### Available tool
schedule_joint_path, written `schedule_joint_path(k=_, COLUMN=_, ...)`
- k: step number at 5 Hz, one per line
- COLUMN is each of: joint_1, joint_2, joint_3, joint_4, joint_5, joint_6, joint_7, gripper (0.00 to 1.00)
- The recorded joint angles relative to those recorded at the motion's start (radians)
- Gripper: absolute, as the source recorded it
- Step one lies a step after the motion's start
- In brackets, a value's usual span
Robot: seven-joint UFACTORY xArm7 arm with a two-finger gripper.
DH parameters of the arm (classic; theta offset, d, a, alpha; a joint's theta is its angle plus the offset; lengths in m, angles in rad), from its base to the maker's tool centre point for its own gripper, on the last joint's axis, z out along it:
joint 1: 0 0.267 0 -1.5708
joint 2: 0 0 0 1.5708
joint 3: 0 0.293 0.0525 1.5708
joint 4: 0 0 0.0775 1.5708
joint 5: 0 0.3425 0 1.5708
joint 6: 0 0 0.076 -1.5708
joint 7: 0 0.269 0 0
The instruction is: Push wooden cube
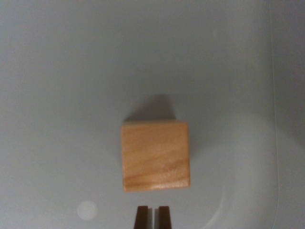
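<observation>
Setting: a plain pale grey table (62, 71), smooth and bare but for one block, with a faint curved line down the wrist view's right and a small pale round spot low at its left.

Item 1, pincer (153, 217): you see only its two dark tips at the bottom edge, pressed nearly together with a thin slit between them, holding nothing.

Item 2, wooden cube (155, 156): light grained wood, lying flat on the table, straight ahead of the pincer tips toward the top of the view. A narrow strip of table separates its near edge from the tips, so they are just apart, not touching. Its faces sit almost square to the pincer, with a slight twist.

Note: the tips line up with the middle of the near face, so you would push straight forward.
</observation>
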Motion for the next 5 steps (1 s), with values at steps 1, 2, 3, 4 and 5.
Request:
schedule_joint_path(k=1, joint_1=0.0, joint_2=0.0, joint_3=0.0, joint_4=0.0, joint_5=0.0, joint_6=0.0, joint_7=0.0, gripper=0.0)
schedule_joint_path(k=2, joint_1=-0.0075, joint_2=-0.004, joint_3=-0.008, joint_4=-0.04, joint_5=-0.0092, joint_6=-0.035, joint_7=-0.008, gripper=0.0)
schedule_joint_path(k=3, joint_1=-0.0075, joint_2=-0.004, joint_3=-0.008, joint_4=-0.04, joint_5=-0.0092, joint_6=-0.035, joint_7=-0.008, gripper=0.0)
schedule_joint_path(k=4, joint_1=-0.0141, joint_2=-0.007, joint_3=-0.016, joint_4=-0.075, joint_5=-0.0173, joint_6=-0.067, joint_7=-0.015, gripper=0.0)
schedule_joint_path(k=5, joint_1=-0.0141, joint_2=-0.007, joint_3=-0.016, joint_4=-0.075, joint_5=-0.0173, joint_6=-0.067, joint_7=-0.015, gripper=0.0)
